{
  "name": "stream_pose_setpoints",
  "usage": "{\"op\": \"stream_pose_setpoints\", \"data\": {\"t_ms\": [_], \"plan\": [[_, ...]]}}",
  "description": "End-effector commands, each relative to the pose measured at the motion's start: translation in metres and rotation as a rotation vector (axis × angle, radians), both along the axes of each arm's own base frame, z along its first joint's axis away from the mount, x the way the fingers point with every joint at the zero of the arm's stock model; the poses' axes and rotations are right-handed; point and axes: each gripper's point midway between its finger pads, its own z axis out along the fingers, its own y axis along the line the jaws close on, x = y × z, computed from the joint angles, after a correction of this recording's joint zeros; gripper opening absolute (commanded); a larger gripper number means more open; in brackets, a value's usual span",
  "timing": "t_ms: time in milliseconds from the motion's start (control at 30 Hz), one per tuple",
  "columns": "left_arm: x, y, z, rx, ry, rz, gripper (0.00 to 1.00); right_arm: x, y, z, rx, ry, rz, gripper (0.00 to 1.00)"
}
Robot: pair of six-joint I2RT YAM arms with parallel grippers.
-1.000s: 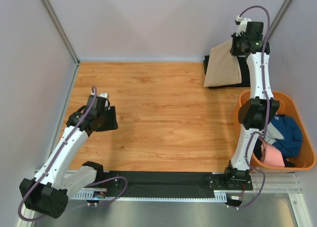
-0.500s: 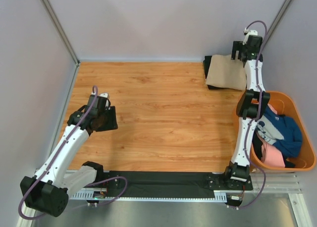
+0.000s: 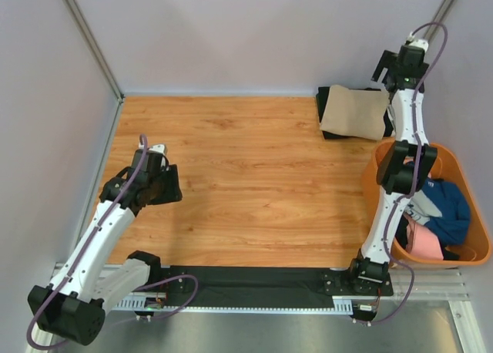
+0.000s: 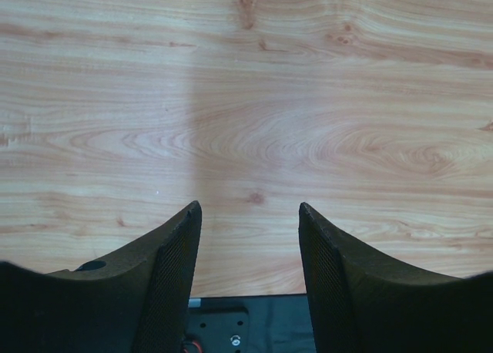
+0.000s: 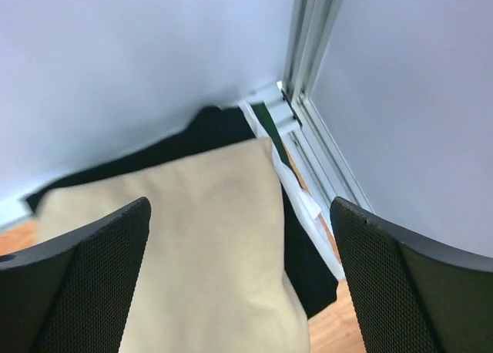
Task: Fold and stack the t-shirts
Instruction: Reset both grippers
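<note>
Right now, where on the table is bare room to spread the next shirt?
The widest bare patch is the wooden table centre, bordered by the left pincer on the left, the tan shirt at the far right corner and the orange tub on the right. Crowded: that corner and the tub.

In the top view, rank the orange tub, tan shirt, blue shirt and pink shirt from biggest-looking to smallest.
Largest to smallest:
1. orange tub
2. tan shirt, folded flat
3. blue shirt
4. pink shirt
The blue and pink ones lie bunched in the tub, partly covered, so this ranks only what shows.
</note>
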Motion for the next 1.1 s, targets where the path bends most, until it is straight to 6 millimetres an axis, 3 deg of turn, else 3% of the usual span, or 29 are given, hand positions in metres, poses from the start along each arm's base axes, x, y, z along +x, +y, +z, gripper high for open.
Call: {"op": "stream_pose_setpoints", "data": {"t_ms": [0, 133, 200, 233, 267, 300, 333, 467, 500, 533, 567, 600, 667, 700, 733, 767, 800, 833, 867, 900, 933, 967, 1000, 1067], "plan": [[0.004, -0.002, 0.008, -0.008, -0.048, -0.015, 0.60, -0.017, 0.029, 0.073, 0.063, -0.114, 0.046, 1.00], [0.004, -0.002, 0.011, -0.011, -0.062, -0.021, 0.60, -0.035, 0.065, 0.070, 0.193, -0.073, 0.101, 0.99], [0.003, -0.002, 0.013, -0.016, -0.070, -0.025, 0.60, -0.044, 0.093, 0.055, 0.235, -0.025, 0.146, 0.97], [0.003, -0.003, 0.016, -0.020, -0.084, -0.027, 0.61, -0.052, 0.106, 0.068, 0.230, -0.036, 0.169, 0.97], [0.002, -0.002, 0.016, -0.021, -0.087, -0.027, 0.61, -0.059, 0.132, 0.052, 0.234, 0.014, 0.213, 0.97], [0.003, -0.003, 0.018, -0.027, -0.095, -0.030, 0.61, -0.066, 0.147, 0.051, 0.234, 0.026, 0.237, 0.97], [0.002, -0.003, 0.020, -0.030, -0.105, -0.032, 0.62, -0.078, 0.160, 0.066, 0.223, 0.011, 0.259, 0.97], [0.000, -0.007, 0.025, -0.048, -0.126, -0.054, 0.71, -0.130, 0.248, 0.057, 0.227, 0.076, 0.416, 0.97], [0.000, -0.007, 0.026, -0.051, -0.133, -0.059, 0.73, -0.147, 0.261, 0.034, 0.238, 0.134, 0.432, 0.97], [0.000, -0.007, 0.028, -0.053, -0.145, -0.060, 0.80, -0.163, 0.270, 0.048, 0.242, 0.104, 0.450, 0.97], [-0.001, -0.007, 0.030, -0.056, -0.155, -0.058, 0.84, -0.178, 0.293, 0.046, 0.256, 0.115, 0.499, 0.97], [-0.001, -0.006, 0.030, -0.054, -0.161, -0.054, 0.88, -0.202, 0.299, 0.036, 0.258, 0.140, 0.521, 0.96], [-0.002, -0.005, 0.033, -0.055, -0.176, -0.051, 0.89, -0.228, 0.318, 0.030, 0.262, 0.143, 0.552, 0.97], [-0.001, -0.004, 0.033, -0.053, -0.180, -0.049, 0.89, -0.244, 0.321, 0.045, 0.283, 0.096, 0.564, 0.97], [-0.001, -0.004, 0.035, -0.055, -0.186, -0.047, 0.89, -0.261, 0.323, 0.025, 0.293, 0.138, 0.574, 0.97], [-0.002, -0.004, 0.034, -0.052, -0.185, -0.045, 0.88, -0.272, 0.326, 0.024, 0.304, 0.135, 0.582, 0.97], [-0.002, -0.003, 0.034, -0.050, -0.186, -0.042, 0.87, -0.287, 0.323, 0.038, 0.330, 0.089, 0.583, 0.98], [-0.002, -0.003, 0.035, -0.052, -0.188, -0.042, 0.87, -0.298, 0.324, 0.036, 0.346, 0.089, 0.595, 0.98], [-0.002, -0.003, 0.036, -0.051, -0.192, -0.041, 0.87, -0.310, 0.319, 0.021, 0.354, 0.111, 0.587, 0.98], [-0.002, -0.002, 0.036, -0.050, -0.192, -0.040, 0.87, -0.323, 0.315, 0.029, 0.372, 0.072, 0.591, 0.98], [-0.002, -0.002, 0.037, -0.050, -0.197, -0.037, 0.86, -0.330, 0.312, 0.026, 0.374, 0.068, 0.585, 0.99], [-0.002, -0.001, 0.035, -0.049, -0.196, -0.028, 0.86, -0.339, 0.305, 0.009, 0.373, 0.097, 0.560, 0.99], [0.000, 0.001, 0.035, -0.038, -0.200, -0.016, 0.86, -0.347, 0.300, 0.014, 0.378, 0.071, 0.546, 0.99], [0.001, 0.004, 0.034, -0.027, -0.199, -0.002, 0.86, -0.361, 0.289, 0.002, 0.372, 0.089, 0.509, 0.99]]}}
